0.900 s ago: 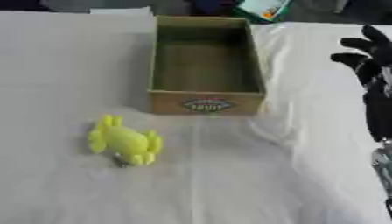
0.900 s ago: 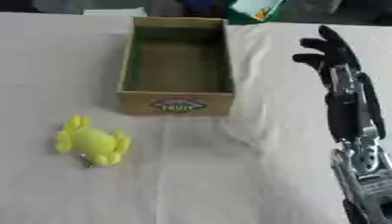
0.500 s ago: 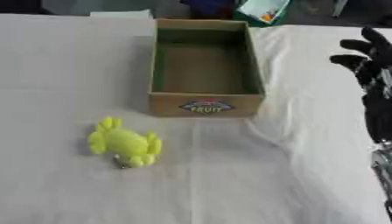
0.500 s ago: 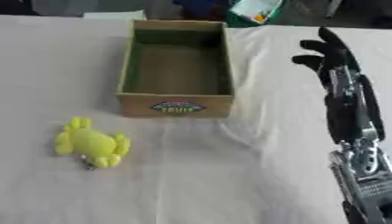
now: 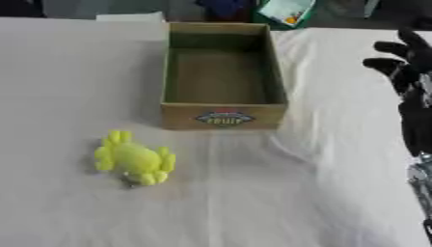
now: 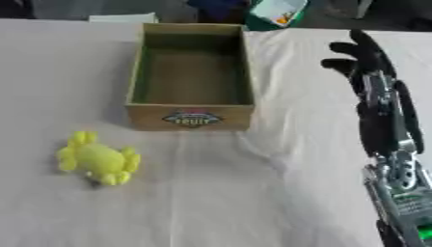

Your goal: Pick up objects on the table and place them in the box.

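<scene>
A yellow-green frog-shaped toy (image 5: 133, 158) lies on the white cloth in front of the box and a little to its left. The open cardboard box (image 5: 222, 117) stands at the middle back; nothing shows inside it. My right hand (image 6: 361, 57) hovers to the right of the box, fingers straight and spread, holding nothing. It is well apart from the toy. My left hand shows in neither view.
A white cloth (image 5: 295, 193) covers the table, with a fold running from the box's front right corner. A teal and white packet (image 6: 276, 11) lies beyond the box at the far edge. A pale flat item (image 6: 122, 18) sits at the far left of the box.
The whole picture has slid slightly, so the camera moved. The toy, box and right hand hold their places relative to each other.
</scene>
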`<state>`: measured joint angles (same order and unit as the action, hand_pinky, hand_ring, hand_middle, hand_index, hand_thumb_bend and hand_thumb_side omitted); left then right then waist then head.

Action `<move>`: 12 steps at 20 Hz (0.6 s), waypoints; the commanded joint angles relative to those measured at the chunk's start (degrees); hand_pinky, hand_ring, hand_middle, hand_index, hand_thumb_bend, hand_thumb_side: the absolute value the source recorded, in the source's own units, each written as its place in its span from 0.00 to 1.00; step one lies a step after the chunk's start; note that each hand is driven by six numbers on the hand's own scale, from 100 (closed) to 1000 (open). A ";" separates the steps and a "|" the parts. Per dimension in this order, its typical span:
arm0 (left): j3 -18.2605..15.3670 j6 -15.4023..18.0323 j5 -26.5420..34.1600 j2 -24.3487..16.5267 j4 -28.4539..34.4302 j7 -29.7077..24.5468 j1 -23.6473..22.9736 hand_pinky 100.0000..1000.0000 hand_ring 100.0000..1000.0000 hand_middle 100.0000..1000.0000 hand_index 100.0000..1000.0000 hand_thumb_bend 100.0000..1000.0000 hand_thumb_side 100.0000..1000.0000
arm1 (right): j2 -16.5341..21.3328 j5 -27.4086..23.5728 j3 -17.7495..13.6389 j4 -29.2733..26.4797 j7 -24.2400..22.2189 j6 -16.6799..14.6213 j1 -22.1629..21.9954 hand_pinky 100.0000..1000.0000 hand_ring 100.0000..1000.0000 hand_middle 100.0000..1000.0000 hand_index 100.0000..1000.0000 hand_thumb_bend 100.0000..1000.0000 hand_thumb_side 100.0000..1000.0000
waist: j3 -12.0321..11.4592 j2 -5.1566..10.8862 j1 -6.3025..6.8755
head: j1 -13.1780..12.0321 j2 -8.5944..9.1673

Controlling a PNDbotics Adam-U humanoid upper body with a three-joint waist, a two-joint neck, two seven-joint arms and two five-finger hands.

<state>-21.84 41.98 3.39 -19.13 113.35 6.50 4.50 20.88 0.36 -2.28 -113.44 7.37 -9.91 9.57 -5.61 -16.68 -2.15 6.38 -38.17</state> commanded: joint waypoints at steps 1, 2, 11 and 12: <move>1.43 3.87 -5.27 -5.85 1.24 0.78 0.12 0.43 0.50 0.52 0.70 0.00 0.56 | 0.75 -0.42 0.00 -1.16 -0.28 -0.08 0.60 0.87 0.72 0.77 0.97 0.00 1.00 | 0.09 0.91 0.19 | -0.11 0.64; 1.92 4.69 -7.57 -6.92 1.24 1.28 0.10 0.43 0.50 0.52 0.70 0.00 0.56 | 0.76 -0.44 0.02 -1.16 -0.31 -0.08 0.64 0.87 0.72 0.77 0.97 0.00 1.00 | 0.13 0.88 0.18 | -0.16 0.67; 8.84 2.49 -31.85 -15.72 1.24 4.77 -0.61 0.40 0.51 0.55 0.77 0.00 0.58 | 0.92 -0.67 0.37 -1.16 -0.69 -0.04 1.08 0.88 0.72 0.77 0.97 0.00 1.00 | 0.74 0.46 0.31 | -0.63 1.14; 9.81 1.64 -34.56 -17.14 1.24 4.30 -0.66 0.41 0.53 0.58 0.83 0.00 0.63 | 0.92 -0.68 0.43 -1.16 -0.76 -0.01 1.16 0.88 0.72 0.77 0.97 0.00 1.00 | 0.87 0.30 0.31 | -0.71 1.24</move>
<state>-12.81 44.61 -28.06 -33.21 113.49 10.57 3.61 20.89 -0.03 -1.73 -113.44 6.79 -9.82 10.13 -4.75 -17.06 -2.06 5.89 -37.66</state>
